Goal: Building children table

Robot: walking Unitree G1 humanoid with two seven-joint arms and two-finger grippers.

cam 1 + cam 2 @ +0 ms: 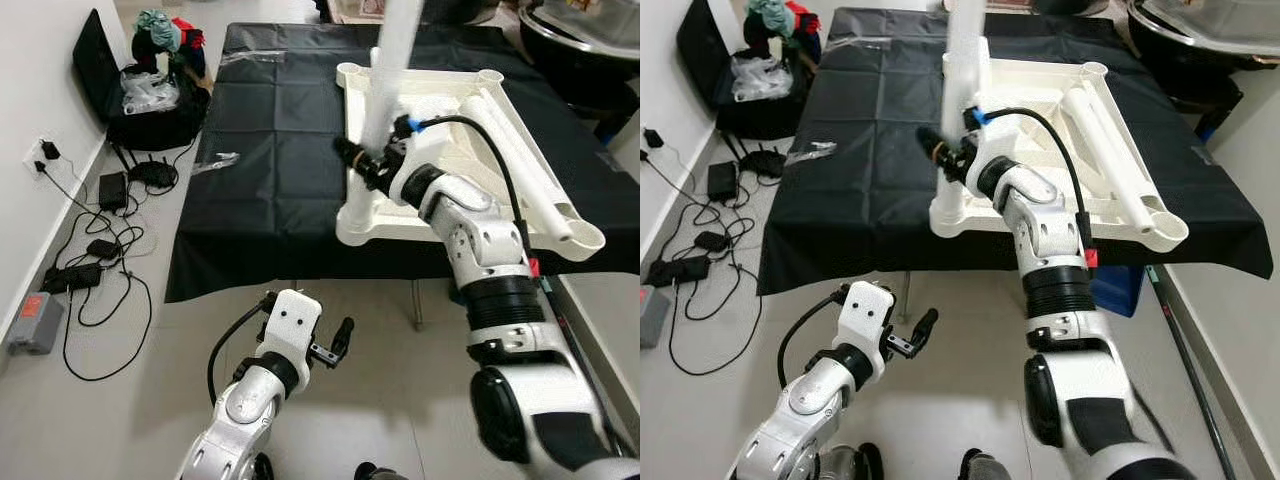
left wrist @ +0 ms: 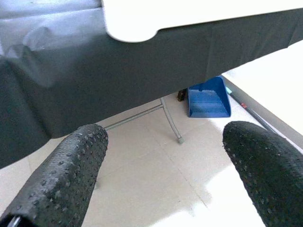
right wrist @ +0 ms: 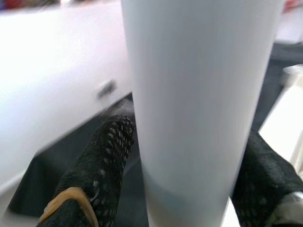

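Right gripper [image 1: 362, 160] clamped on upright white table leg [image 1: 390, 75], left gripper [image 1: 335, 345] idle and open.

My right fingers [image 3: 102, 156] sit either side of the white table leg, squeezed onto it low down, near where it meets a near-left corner of the upside-down white tabletop [image 1: 445, 215]. The leg stands upright, running out of the top of the head views. The tabletop lies on the black cloth [image 1: 270, 150] covering a folding table, its near edge at the cloth's front edge. Two more white legs [image 1: 520, 160] lie loose side by side along the tabletop's right side. My left gripper hangs low over the tile floor in front of the table, jaws apart, holding nothing; its wrist view looks under the cloth at a metal table leg [image 2: 170, 120] and a blue dustpan [image 2: 208, 97]. Bag [image 1: 150, 100] and cables [image 1: 95, 250] sit by the left wall.
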